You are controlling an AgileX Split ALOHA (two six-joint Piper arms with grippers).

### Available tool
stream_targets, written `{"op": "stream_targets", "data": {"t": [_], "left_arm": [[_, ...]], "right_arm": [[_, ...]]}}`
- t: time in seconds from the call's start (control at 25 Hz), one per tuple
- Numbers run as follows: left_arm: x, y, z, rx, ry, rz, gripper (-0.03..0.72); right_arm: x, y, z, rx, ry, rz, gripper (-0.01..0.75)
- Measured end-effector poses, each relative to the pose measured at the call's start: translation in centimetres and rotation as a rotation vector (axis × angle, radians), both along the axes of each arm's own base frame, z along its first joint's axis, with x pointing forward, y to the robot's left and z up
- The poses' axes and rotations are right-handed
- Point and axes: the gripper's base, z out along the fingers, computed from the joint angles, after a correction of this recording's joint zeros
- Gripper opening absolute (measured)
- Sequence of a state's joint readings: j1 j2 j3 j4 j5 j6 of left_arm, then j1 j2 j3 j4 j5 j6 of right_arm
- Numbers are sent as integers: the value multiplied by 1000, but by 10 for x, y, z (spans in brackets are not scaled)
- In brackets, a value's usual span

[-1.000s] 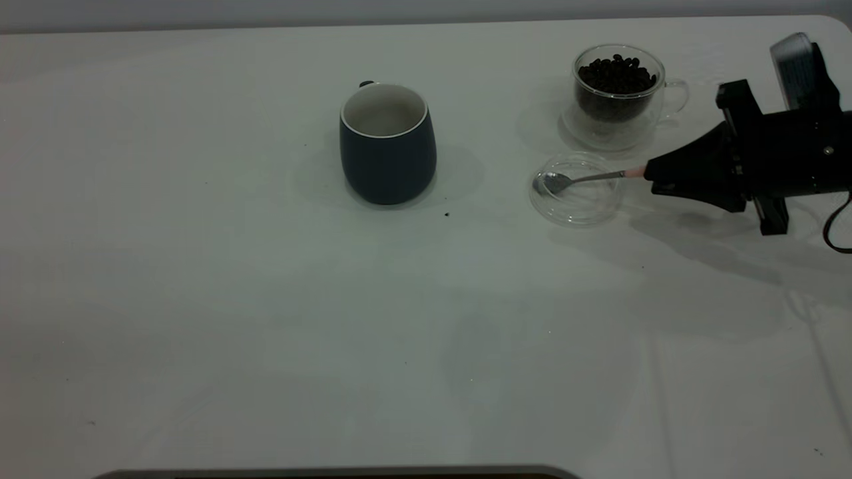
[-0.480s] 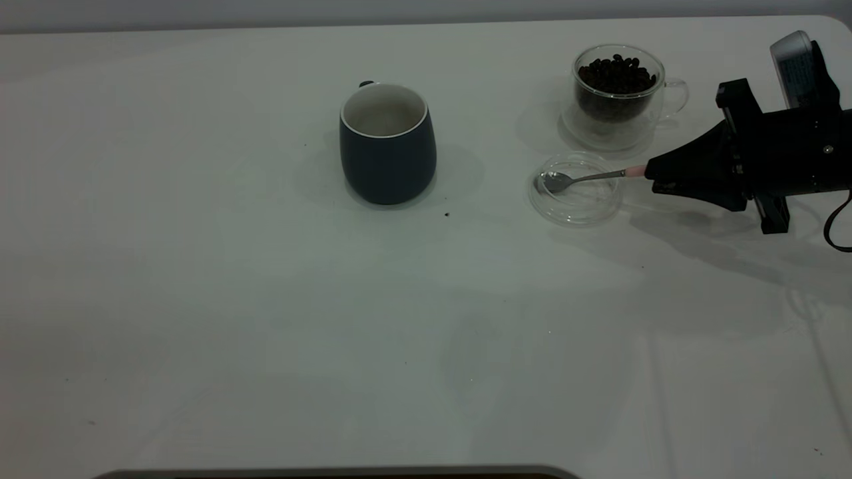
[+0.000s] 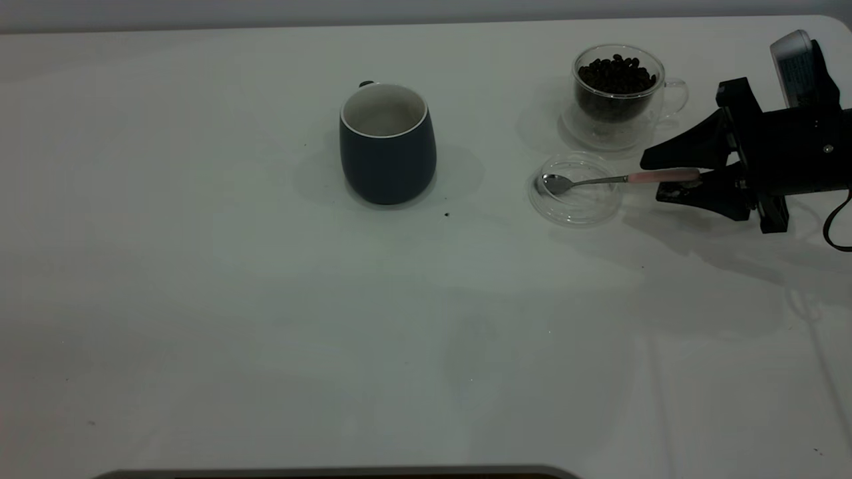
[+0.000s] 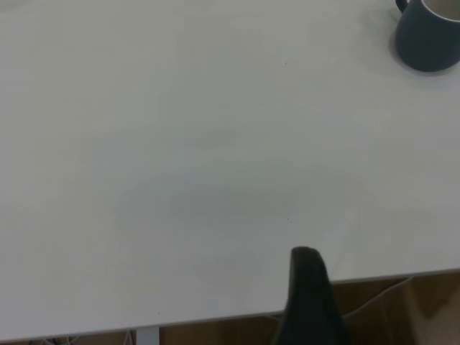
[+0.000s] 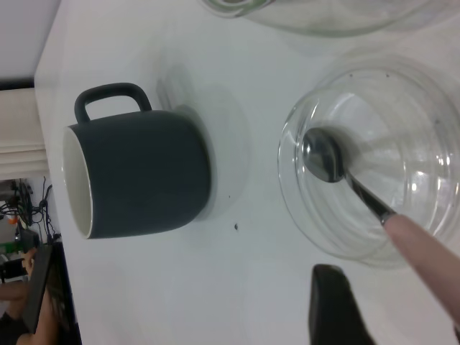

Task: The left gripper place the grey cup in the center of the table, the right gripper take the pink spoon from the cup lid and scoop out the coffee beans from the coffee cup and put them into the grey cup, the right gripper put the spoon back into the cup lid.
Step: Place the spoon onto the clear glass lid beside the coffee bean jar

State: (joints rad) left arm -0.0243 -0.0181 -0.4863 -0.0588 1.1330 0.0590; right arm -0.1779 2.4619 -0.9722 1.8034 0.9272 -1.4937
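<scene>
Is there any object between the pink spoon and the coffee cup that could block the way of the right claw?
Nothing visible does. The right claw is open around the pink spoon handle; the coffee cup stands just behind the cup lid, nothing between.

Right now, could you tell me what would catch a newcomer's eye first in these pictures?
Probably the right gripper at the table's right edge, its fingers spread around the pink spoon's handle, the bowl resting in the cup lid. Next, the grey cup standing alone near the middle. Behind the lid, the coffee cup holds dark coffee beans.
</scene>
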Motion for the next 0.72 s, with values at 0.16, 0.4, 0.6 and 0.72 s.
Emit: {"op": "stream_targets", "data": {"t": [0.16,0.4,0.6,0.72], "left_arm": [[0,0,0,0,0,0,586],[0,0,0,0,0,0,586],[0,0,0,0,0,0,586],[0,0,0,0,0,0,586]], "right_arm": [[0,-1,-1,-12,8,-4,500],[-2,-11,-3,-30,29,-16,510],[-6,-33,-4,-31,45,-47,510],[-9,-48,0,-49,47,-49,510]]}}
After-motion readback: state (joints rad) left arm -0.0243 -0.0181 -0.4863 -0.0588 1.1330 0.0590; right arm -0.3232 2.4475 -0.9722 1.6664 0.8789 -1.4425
